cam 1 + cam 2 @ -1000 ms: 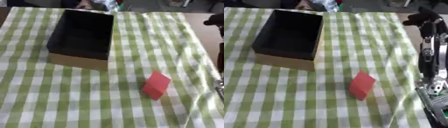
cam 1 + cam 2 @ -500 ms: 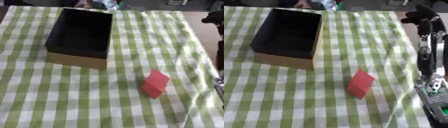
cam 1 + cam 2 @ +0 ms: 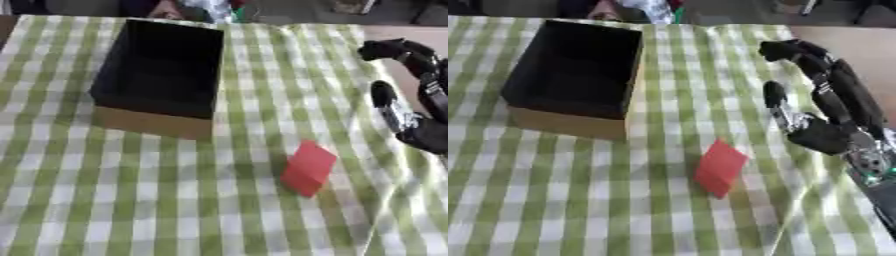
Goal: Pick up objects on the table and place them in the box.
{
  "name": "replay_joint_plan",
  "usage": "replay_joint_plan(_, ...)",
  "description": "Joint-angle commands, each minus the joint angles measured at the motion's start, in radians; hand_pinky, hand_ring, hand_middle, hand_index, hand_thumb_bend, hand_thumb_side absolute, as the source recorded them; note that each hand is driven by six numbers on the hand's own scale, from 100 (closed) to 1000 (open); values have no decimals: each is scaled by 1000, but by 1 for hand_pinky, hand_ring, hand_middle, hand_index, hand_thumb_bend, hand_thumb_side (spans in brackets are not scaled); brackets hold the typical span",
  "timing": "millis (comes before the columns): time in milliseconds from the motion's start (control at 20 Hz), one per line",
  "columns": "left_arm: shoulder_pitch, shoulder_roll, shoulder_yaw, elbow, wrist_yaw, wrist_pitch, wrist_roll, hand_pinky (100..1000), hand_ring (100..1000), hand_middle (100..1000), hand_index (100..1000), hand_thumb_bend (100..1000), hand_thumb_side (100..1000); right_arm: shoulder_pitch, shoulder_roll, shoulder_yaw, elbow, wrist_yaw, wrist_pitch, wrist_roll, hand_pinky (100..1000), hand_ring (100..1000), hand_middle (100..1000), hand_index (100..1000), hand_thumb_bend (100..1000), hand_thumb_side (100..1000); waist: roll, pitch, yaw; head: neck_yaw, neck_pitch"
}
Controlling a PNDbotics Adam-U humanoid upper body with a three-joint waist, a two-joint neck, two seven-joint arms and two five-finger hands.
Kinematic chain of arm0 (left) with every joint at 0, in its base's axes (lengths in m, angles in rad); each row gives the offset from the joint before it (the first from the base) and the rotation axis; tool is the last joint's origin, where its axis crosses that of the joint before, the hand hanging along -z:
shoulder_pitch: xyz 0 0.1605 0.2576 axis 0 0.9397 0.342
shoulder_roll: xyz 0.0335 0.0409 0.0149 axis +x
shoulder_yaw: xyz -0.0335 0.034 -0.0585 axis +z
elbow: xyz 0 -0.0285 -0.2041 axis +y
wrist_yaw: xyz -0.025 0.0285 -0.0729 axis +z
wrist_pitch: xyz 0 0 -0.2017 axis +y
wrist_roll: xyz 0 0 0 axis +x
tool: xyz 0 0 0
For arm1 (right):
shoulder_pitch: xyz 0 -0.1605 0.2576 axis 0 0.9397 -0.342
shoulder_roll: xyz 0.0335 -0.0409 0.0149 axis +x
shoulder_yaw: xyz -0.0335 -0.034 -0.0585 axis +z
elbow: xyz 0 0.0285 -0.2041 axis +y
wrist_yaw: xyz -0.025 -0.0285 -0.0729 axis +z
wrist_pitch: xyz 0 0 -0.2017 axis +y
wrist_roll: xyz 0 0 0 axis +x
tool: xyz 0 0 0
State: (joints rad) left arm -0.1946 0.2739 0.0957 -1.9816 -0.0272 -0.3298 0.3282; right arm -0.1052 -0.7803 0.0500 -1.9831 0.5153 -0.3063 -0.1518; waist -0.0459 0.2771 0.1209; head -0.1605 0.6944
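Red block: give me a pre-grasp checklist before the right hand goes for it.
1. Red block lies free on the checked cloth, nothing on it: ok.
2. Right hand holds nothing, fingers relaxed: ok.
3. Hand over the block: not ok, it hangs to the block's right and farther back, apart from it.
4. Box open on top, no things visible inside: ok.
5. Way from block to box bare of other things: ok.
6. Left hand: cannot tell, not in view.
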Motion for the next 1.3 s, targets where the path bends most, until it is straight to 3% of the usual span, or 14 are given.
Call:
replay_joint_plan(50, -5, 25, -3, -18, 3, -1, -6, 800, 532, 663, 741, 235, 744, -6, -69, 18, -17, 41, -3, 45, 797, 769, 782, 913, 100, 967, -6, -32, 2, -3, 12)
replay_joint_plan(400, -6, 23, -5, -18, 3, 2, -11, 801, 533, 665, 741, 233, 745, -7, -83, 35, -17, 90, -54, 157, 809, 801, 810, 972, 100, 994, -6, -30, 4, -4, 3)
replay_joint_plan(700, -7, 21, -7, -18, 4, 3, -15, 801, 533, 666, 740, 232, 747, -8, -77, 29, -17, 154, -111, 252, 814, 832, 848, 1000, 158, 844, -5, -28, 6, -4, -6)
replay_joint_plan(1000, -7, 21, -7, -18, 4, 3, -17, 801, 533, 666, 739, 232, 747, -12, -77, 30, -17, 159, -103, 275, 814, 833, 847, 1000, 166, 832, -6, -28, 7, -6, -6)
replay_joint_plan(1050, -8, 21, -8, -18, 4, 4, -18, 802, 534, 667, 739, 231, 748, -9, -75, 35, -17, 160, -99, 280, 828, 837, 847, 1000, 250, 766, -8, -26, 9, -9, -8)
replay_joint_plan(1300, -12, 20, -11, -18, 6, 7, -22, 803, 534, 667, 737, 230, 748, -11, -58, 93, -17, 168, -39, 349, 837, 843, 854, 1000, 292, 775, -15, -25, 14, -18, -8)
